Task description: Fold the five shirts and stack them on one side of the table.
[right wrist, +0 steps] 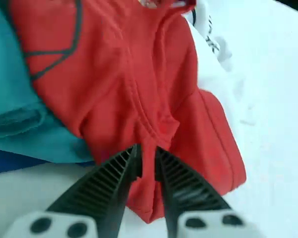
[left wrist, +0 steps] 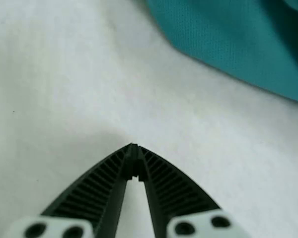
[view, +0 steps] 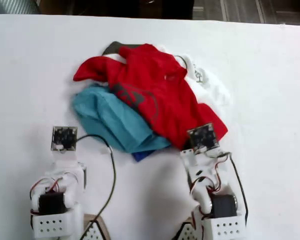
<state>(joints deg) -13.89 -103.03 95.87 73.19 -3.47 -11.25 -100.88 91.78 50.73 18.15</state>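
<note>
The crumpled red cotton shirt (view: pixel 155 95) lay over a teal knit shirt (view: pixel 115 120) at mid-frame on the white counter (view: pixel 30 60). The right end effector (right wrist: pixel 148 151), nearly closed, was over the red shirt, not gripping it. The left end effector (left wrist: pixel 134 148) was closed, empty.

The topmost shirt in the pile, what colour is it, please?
That shirt is red with a dark print; high view best.

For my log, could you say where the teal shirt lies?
High view: the teal shirt lies on the pile's left, partly under the red shirt.
</note>
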